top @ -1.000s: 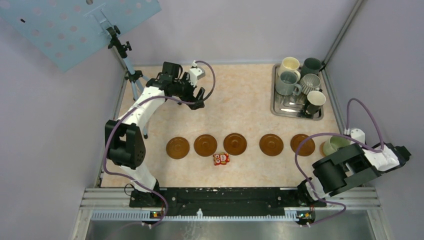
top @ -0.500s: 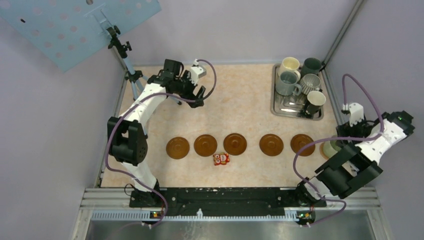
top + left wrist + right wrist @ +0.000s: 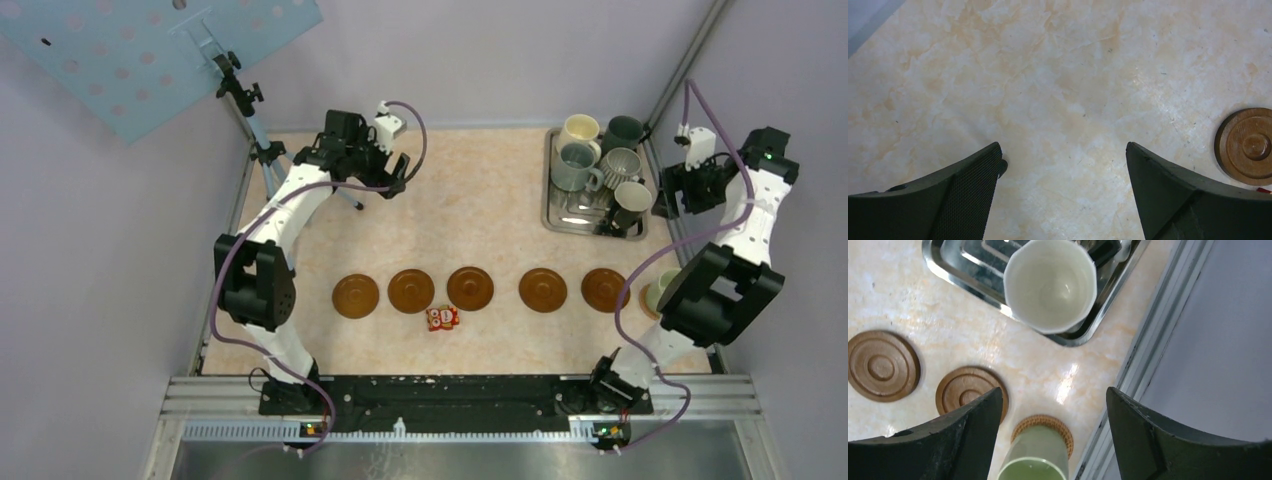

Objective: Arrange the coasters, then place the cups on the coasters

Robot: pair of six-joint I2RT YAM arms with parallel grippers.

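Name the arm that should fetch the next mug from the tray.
Right. The right pincer, open, hangs at the right edge of the tray, close to the mugs. The left pincer, also open, is over bare table, well away from them.

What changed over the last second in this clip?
The right gripper left the pale green cup on the end coaster and swung back to the tray, jaws open. The left gripper drifted slightly back. The other coasters, packet and tray mugs stayed put.
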